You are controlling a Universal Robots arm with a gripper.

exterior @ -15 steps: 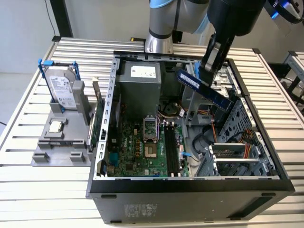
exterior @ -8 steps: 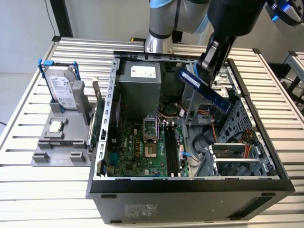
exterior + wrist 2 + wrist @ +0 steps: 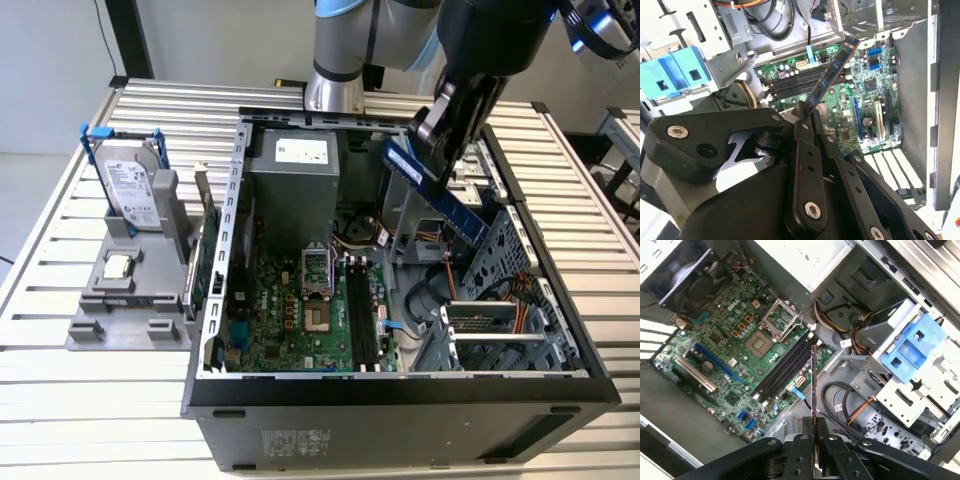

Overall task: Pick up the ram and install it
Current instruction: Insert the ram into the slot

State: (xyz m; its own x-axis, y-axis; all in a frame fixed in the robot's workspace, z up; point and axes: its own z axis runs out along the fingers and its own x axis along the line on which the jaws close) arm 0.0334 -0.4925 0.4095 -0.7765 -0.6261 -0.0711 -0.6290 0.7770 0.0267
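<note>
My gripper point(image 3: 430, 140) is shut on the ram point(image 3: 455, 205), a thin blue stick held slanted in the air above the open computer case, over its drive-bay side at the exterior view's right. In the second wrist view the ram point(image 3: 832, 72) sticks out from the closed fingers point(image 3: 804, 131) toward the motherboard. In the first wrist view the ram point(image 3: 813, 385) is seen edge-on, rising from the gripper point(image 3: 813, 442). The black memory slots point(image 3: 362, 315) point(image 3: 795, 85) point(image 3: 782, 370) lie below on the green board, apart from the ram.
A silver hard drive with blue clips point(image 3: 130, 180) and a loose chip point(image 3: 118, 266) rest on a grey holder outside the case. A green expansion card point(image 3: 205, 260) stands at the case wall. A blue drive cage point(image 3: 912, 347), cables point(image 3: 840, 400) and the power supply point(image 3: 295, 165) crowd the case.
</note>
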